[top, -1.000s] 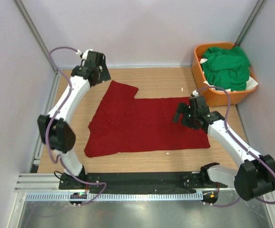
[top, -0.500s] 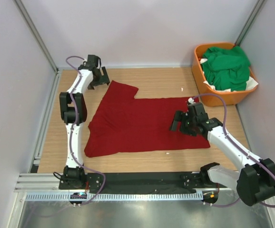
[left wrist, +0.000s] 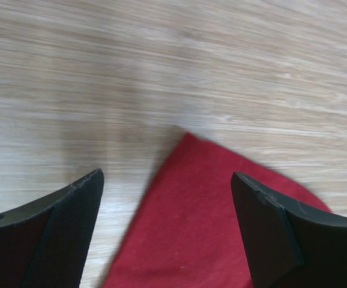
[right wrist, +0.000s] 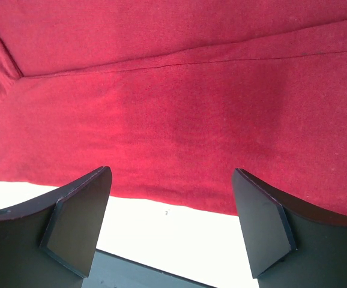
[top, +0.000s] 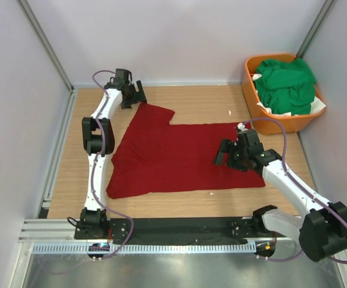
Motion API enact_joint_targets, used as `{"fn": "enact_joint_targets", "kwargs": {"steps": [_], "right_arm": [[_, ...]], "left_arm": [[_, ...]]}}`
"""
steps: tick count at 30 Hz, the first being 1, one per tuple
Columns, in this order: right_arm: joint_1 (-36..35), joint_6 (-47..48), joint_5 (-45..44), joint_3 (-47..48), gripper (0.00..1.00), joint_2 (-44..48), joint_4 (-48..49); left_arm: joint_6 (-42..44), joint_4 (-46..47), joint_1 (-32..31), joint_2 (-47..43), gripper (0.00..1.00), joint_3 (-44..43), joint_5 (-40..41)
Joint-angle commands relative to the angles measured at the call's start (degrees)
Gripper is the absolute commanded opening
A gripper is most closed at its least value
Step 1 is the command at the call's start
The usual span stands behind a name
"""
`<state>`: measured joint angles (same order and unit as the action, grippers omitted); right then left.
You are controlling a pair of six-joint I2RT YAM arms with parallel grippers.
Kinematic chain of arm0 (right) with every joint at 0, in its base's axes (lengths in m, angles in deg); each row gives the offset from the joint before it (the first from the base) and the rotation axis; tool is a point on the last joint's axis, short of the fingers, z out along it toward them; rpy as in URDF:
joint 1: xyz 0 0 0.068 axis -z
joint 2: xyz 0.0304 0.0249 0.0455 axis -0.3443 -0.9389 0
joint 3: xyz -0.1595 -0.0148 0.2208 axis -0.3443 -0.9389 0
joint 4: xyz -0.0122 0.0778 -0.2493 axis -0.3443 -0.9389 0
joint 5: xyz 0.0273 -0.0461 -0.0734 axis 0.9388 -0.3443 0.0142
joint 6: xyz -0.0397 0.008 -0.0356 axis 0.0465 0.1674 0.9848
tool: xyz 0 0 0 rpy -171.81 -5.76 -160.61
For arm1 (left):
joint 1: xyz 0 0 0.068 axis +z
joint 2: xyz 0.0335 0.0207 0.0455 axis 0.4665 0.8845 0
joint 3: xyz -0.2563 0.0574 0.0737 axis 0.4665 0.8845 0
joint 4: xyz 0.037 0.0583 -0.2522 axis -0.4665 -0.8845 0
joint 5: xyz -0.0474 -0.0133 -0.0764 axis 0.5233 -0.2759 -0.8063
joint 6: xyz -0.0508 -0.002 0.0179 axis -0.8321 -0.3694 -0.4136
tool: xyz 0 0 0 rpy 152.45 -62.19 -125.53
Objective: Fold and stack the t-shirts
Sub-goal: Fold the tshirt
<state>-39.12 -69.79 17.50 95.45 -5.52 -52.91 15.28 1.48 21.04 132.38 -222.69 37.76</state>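
Stretching out over the last second, the left arm is hanging its left pincer (top: pixel 132 96), jaws spread and empty, just over the far-left sleeve tip of the dark red t-shirt (top: pixel 179 159), which is lying flat in the middle of the desk (top: pixel 203 99). Soft, light and limp, the shirt is likely going to sag and drag unless pinched right at an edge, so that sleeve tip and the right hem under the right pincer (top: pixel 224 153), also gaping empty, are looking like sensible holds. Heaped in the orange basket (top: pixel 250 66) at the far right, the green t-shirts (top: pixel 284 84) are waiting.
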Motion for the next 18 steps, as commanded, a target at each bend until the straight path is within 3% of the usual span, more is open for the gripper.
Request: {"fn": "enact_joint_targets", "kwargs": {"steps": [1,6,12,18], "right_arm": [[-0.3,0.8,-0.1,1.8,0.88,-0.4,1.1],[-0.2,0.6,-0.4,1.5,0.88,-0.2,1.2],[-0.3,0.6,-1.1,1.5,0.88,-0.1,1.0],[-0.3,0.6,-4.5,5.2,0.88,-2.8,1.1]], "left_arm": [[-1.2,0.7,-1.2,3.5,0.83,-0.8,-3.8],[-2.5,2.1,-1.9,5.1,0.55,-1.8,-7.3],[-2.5,3.4,-2.1,4.8,0.00,-2.4,-9.0],[-0.1,2.0,-2.2,-5.3,0.00,1.6,-5.2]]}}
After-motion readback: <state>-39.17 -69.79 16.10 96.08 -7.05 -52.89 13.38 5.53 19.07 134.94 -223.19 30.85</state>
